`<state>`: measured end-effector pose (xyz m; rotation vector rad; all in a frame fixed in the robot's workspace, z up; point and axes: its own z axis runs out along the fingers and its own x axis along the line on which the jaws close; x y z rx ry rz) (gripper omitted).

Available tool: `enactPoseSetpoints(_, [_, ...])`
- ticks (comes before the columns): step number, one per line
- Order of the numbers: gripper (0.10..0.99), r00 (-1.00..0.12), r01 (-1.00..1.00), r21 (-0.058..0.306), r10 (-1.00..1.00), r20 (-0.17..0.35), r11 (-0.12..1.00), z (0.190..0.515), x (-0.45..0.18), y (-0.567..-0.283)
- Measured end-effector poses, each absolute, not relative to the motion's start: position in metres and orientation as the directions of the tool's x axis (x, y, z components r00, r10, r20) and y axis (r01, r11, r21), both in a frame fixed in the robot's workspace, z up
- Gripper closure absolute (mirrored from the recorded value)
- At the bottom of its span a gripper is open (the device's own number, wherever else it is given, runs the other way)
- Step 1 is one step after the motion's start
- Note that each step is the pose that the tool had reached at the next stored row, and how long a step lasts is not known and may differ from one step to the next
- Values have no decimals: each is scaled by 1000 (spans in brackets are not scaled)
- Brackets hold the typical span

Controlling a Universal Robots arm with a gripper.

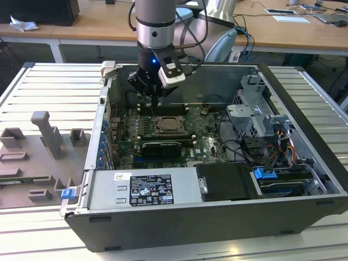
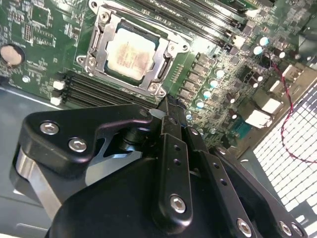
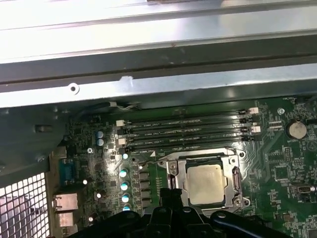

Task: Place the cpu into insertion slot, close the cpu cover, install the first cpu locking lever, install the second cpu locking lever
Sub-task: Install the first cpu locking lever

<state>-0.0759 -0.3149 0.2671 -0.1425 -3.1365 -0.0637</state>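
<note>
The cpu (image 2: 131, 52) lies flat in the insertion slot on the green motherboard (image 1: 204, 133), its pale metal top showing in both wrist views (image 3: 204, 183). The cpu cover (image 2: 162, 67) lies down around it as a silver frame (image 3: 231, 179). Thin wire levers run along the socket's edges; I cannot tell whether they are latched. My gripper (image 1: 156, 103) hangs just above the board beside the socket (image 1: 165, 126), toward the case's back wall. Its black fingers (image 2: 171, 148) are shut with nothing between them, and the gripper's tips (image 3: 171, 194) stop short of the cover's edge.
Memory slots (image 3: 185, 130) run between the socket and the case's back wall (image 1: 217, 81). A drive cage with cables (image 1: 261, 128) fills the exterior view's right, and the power supply (image 1: 144, 188) sits at the front. A grey fixture with blocks (image 1: 38, 157) lies outside the case.
</note>
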Motion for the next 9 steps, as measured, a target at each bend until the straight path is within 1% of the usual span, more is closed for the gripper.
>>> enactPoseSetpoints(9, [980,-997,83,41,83,3,996,267,-84,-315])
